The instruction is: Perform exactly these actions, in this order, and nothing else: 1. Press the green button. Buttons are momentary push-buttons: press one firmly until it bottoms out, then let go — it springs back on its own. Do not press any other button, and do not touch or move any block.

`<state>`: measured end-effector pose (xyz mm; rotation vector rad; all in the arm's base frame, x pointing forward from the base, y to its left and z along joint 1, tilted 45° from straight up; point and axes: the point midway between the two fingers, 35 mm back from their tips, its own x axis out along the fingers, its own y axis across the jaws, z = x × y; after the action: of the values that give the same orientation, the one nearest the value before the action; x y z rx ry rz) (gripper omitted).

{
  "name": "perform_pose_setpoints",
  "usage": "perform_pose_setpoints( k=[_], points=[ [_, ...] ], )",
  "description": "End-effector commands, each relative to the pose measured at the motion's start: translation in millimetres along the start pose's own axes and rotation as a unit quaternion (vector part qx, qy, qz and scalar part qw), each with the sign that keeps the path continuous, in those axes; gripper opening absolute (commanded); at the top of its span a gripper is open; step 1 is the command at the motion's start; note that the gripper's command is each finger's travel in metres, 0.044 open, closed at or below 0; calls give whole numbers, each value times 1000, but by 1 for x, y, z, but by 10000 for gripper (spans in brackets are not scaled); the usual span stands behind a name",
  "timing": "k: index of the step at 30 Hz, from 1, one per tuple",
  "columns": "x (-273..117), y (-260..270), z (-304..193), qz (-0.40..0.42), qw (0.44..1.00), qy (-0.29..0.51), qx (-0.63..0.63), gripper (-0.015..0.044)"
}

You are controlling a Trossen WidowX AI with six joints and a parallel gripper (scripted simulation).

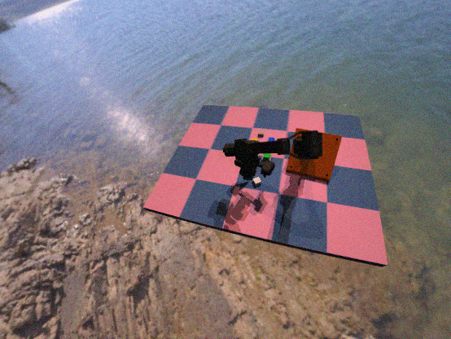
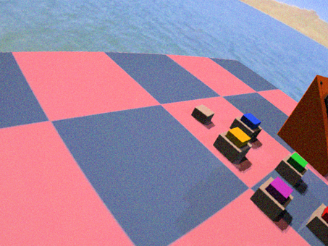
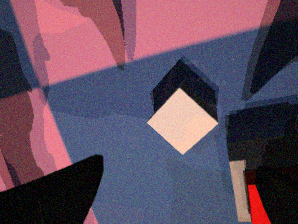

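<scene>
Wrist view shows the released, empty pincer directly above a pale block, red button at five o'clock; descending risks nudging either, missing the green button.

We see no room at all: a pink-and-blue checkered board lies in the open over rippled water, with a rocky shore on one side and a sandy ridge under blue sky far off.
</scene>
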<state>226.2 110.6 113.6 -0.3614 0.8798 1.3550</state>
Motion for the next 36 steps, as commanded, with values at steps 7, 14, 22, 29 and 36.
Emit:
perform_pose_setpoints(
  k=[7, 14, 22, 29, 36],
  points=[
    [-49, -13, -109, -48, 907, -37, 417, 400],
    [-67, 0, -151, -57, 804, -82, 586, 400],
    [-68, 0, -152, -57, 801, -84, 591, 400],
    [-10, -11, -148, -57, 801, -84, 590, 242],
    [-7, -11, -147, -56, 801, -85, 590, 59]
  ],
)
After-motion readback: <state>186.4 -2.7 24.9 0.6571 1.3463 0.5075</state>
